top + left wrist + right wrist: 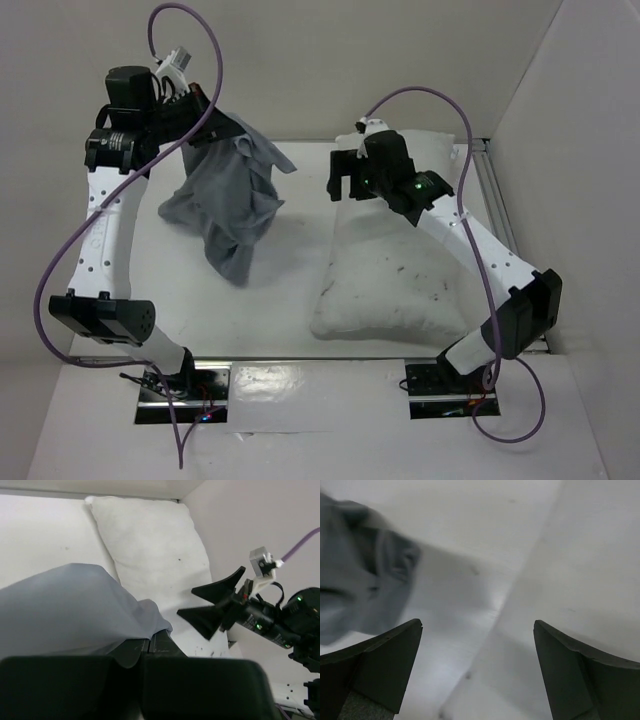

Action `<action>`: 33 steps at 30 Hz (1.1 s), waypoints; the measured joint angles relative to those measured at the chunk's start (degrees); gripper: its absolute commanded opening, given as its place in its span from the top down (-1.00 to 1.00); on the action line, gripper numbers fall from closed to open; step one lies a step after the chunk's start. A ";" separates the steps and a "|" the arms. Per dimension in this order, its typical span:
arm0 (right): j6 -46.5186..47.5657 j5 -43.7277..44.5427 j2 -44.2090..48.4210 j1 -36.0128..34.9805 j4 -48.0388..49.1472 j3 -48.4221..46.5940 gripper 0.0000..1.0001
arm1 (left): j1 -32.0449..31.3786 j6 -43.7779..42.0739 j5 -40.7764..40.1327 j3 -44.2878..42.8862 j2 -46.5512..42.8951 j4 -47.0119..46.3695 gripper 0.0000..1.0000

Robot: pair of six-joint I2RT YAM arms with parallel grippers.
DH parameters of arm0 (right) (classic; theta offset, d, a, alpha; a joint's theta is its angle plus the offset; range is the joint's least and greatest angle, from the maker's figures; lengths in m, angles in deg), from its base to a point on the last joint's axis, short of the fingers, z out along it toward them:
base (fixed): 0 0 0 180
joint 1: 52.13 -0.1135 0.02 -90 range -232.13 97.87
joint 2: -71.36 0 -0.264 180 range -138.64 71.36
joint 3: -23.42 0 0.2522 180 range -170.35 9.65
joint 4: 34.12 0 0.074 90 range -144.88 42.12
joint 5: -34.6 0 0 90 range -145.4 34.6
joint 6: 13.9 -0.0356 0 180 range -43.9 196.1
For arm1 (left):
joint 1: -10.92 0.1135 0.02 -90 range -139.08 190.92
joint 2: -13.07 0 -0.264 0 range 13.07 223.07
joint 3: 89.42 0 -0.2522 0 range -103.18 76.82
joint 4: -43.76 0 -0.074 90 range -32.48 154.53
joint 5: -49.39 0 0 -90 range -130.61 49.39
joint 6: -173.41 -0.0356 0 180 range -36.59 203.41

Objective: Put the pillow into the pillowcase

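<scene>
The white speckled pillow [395, 270] lies flat on the right half of the table; it also shows in the left wrist view [150, 555] and the right wrist view [580, 580]. The grey pillowcase [228, 205] hangs limp from my left gripper [222, 135], its lower end resting on the table. In the left wrist view the left gripper [149, 642] is shut on the pillowcase [70, 610]. My right gripper [345, 180] is open and empty, hovering over the pillow's far left edge. In the right wrist view the right gripper [477, 630] has its jaws wide apart, with the pillowcase [360, 580] at left.
White walls close in the table at the back and right [560, 120]. A metal rail [495, 200] runs along the right edge. Bare tabletop [270, 300] lies between pillowcase and pillow.
</scene>
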 measured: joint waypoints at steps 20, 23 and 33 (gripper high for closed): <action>-9.97 -13.22 0.76 -7.63 16.17 6.93 -0.54 | -5.49 0.07 1.81 -1.09 1.77 1.79 1.00; -11.82 -14.40 -1.46 -7.45 19.61 6.43 0.45 | -5.49 0.04 1.40 -0.61 1.44 1.84 1.00; -14.36 -17.07 -4.94 -7.45 26.97 5.90 1.00 | -5.25 -0.85 0.57 2.71 -1.42 2.27 1.00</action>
